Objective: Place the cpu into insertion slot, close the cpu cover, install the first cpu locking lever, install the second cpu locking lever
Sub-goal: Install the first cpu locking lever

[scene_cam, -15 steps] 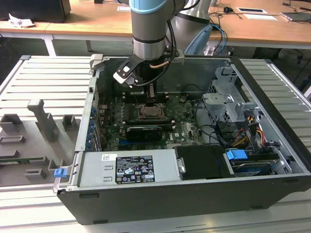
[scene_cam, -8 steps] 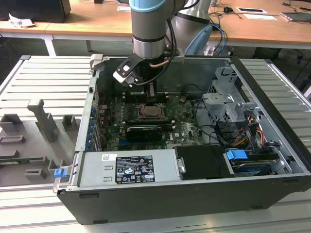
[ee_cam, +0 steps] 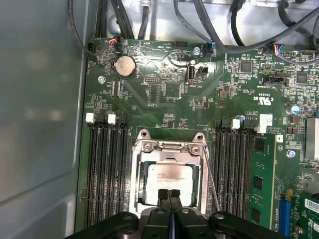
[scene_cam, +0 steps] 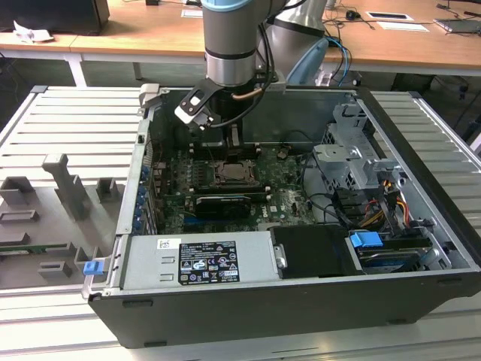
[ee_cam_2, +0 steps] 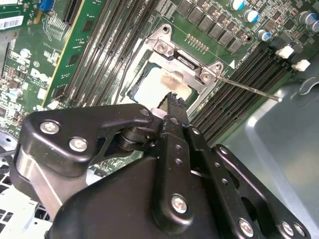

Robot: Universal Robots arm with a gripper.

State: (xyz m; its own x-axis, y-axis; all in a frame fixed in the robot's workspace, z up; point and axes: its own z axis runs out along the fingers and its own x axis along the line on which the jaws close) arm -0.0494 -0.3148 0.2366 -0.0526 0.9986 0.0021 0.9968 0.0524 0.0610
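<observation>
Hovering directly over the insertion slot [scene_cam: 218, 167] inside the open computer case [scene_cam: 301, 310], the end effector [scene_cam: 234, 143] has its fingers pressed together, gripping nothing. In both wrist views its tips [ee_cam: 169, 195] [ee_cam_2: 173, 99] sit just above the near edge of the cpu [ee_cam: 169, 177] [ee_cam_2: 149, 87]; whether they touch it is unclear. The cpu lies flat in the slot beneath the tips, its pale top showing through the window of the cpu cover [ee_cam: 202, 174] [ee_cam_2: 184, 67], which lies down around it. A thin lever rod [ee_cam_2: 249, 88] juts out beside the tips, over the black memory slots [ee_cam: 104, 174] flanking the socket.
</observation>
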